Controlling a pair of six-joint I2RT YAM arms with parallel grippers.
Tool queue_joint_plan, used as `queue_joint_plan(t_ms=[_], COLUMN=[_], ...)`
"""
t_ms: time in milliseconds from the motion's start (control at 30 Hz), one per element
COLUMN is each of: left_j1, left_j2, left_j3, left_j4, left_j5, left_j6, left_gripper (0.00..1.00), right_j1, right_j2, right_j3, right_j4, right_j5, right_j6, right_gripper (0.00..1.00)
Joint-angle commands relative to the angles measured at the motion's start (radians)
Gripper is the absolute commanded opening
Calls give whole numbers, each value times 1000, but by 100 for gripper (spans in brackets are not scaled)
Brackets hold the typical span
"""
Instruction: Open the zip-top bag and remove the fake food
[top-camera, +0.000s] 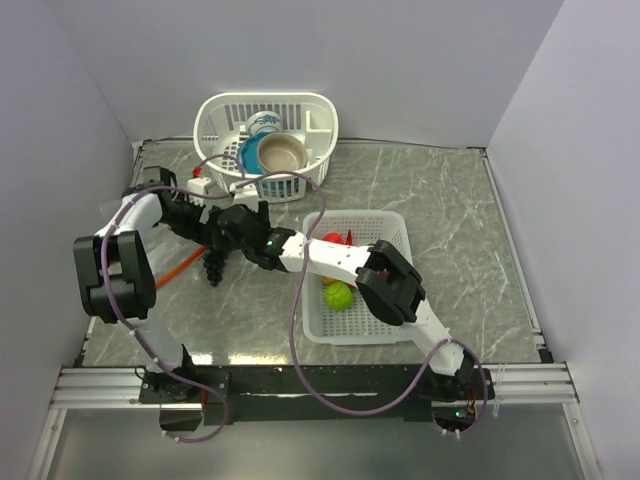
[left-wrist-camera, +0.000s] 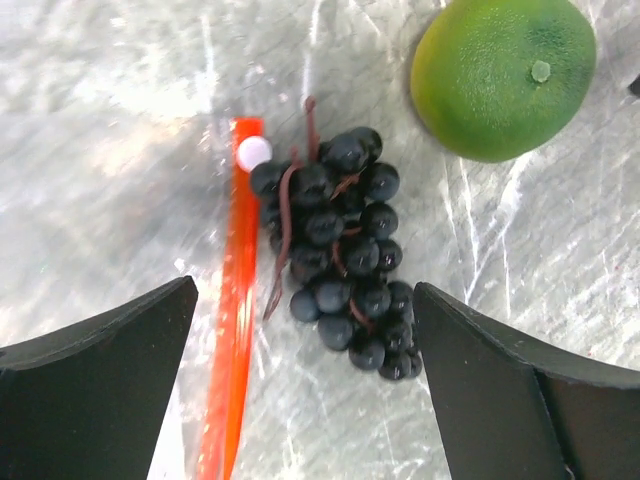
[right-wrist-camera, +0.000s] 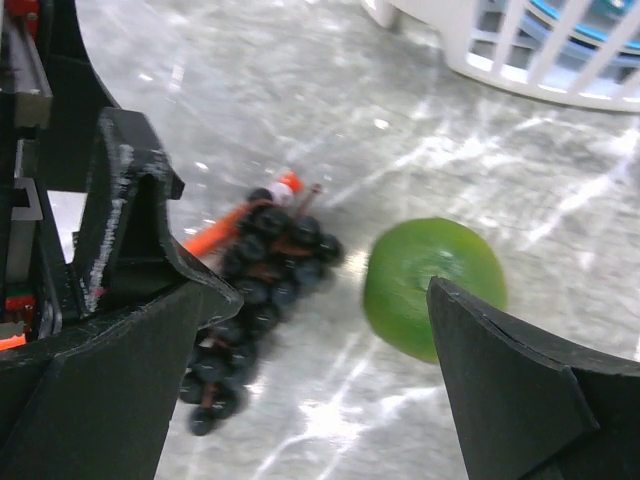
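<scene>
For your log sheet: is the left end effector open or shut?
Open: the left end effector spreads wide, grapes lying between its fingers.

Hemmed by plain pale walls at top, left and right. Floored mid-frame with a grey marbled table, glossy with glare.

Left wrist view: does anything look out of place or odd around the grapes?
Nothing looks damaged. The grapes and a lime lie loose on the table, apart from each other, with the orange zip strip lying right alongside the grapes.
</scene>
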Motion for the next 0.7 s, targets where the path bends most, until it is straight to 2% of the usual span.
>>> queue_joint_plan(t_ms=[0,133,200,233,267,300,333,467,667], left_j1=[20,58,75,80,87,90,92,87,66], left_j2=[-144,-220,-224,-218,-196,-185,-175,-178,-204], left_j3=[-7,-49,-59,-66,-63,-60,-53,-61,-119], left_j4=[-244,-131,-79,-69,-68,-69,-78,-74,-79], left_j5=[182,191,166,159,154,157,166,194,191], left_j6=[8,-99,-124,-142,-144,-142,-141,-142,-88], left_gripper=[97,97,97,97,97,97,97,97,97], right_j1=[-91,-119,-124,-127,-128,-130,-134,-140,-140], right_j2=[53,-28,-109,-146,-202,-220,-227,-142,-89], right_j3=[-31,-158,-296,-356,-449,-470,-475,-313,-214], right_j4=[-151,-110,-28,103,156,180,174,54,43], right_j5=[175,164,124,111,97,89,88,77,19], right_j6=[36,151,190,185,185,193,196,187,159], right_gripper=[100,100,100,98,98,98,98,100,100])
